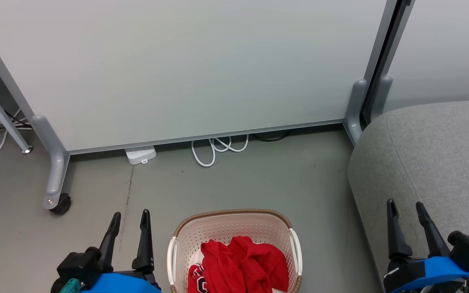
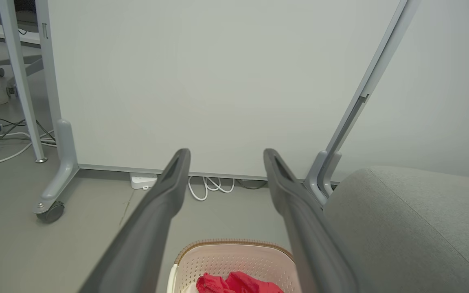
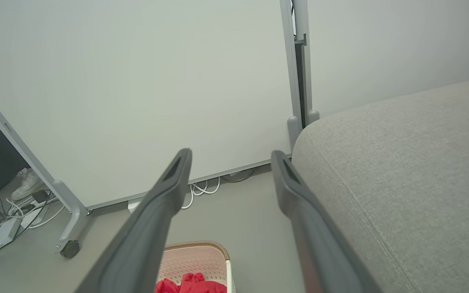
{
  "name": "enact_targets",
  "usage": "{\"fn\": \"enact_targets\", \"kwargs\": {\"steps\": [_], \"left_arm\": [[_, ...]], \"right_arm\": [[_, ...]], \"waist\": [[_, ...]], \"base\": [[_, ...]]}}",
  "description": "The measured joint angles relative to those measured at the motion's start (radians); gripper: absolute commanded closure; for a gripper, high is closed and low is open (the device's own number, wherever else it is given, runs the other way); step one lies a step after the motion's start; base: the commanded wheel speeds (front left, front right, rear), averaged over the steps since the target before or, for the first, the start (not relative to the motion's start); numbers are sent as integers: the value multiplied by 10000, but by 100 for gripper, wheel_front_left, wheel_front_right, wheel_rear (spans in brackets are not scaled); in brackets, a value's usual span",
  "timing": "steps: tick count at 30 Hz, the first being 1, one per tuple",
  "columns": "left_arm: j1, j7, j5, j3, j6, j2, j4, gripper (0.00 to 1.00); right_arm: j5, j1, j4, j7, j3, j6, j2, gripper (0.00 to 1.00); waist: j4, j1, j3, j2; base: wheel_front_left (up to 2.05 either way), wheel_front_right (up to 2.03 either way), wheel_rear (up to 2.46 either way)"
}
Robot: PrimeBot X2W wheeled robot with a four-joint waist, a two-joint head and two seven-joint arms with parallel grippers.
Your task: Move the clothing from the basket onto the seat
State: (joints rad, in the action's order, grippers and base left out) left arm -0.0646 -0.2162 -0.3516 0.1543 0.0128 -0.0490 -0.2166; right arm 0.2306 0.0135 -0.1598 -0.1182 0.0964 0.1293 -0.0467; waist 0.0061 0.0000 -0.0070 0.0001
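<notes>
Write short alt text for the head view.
A cream perforated laundry basket holding red clothing sits on the grey floor between the robot's open left gripper and open right gripper. A grey sofa seat stands at the right; a white wheeled partition panel stands behind.

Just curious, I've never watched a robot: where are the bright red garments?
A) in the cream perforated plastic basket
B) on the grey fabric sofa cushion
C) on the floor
A: the bright red soft garments lie heaped inside the cream perforated plastic basket.
</notes>
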Motion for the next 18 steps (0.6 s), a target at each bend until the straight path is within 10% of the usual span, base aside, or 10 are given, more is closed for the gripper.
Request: {"fn": "enact_targets", "kwargs": {"steps": [18], "left_arm": [[0, -336, 972, 261, -23, 4, -125, 0]], "right_arm": [[-1266, -164, 140, -247, 36, 2, -8, 0]], "waist": [[151, 0, -151, 0]], "base": [[0, 0, 0]]}}
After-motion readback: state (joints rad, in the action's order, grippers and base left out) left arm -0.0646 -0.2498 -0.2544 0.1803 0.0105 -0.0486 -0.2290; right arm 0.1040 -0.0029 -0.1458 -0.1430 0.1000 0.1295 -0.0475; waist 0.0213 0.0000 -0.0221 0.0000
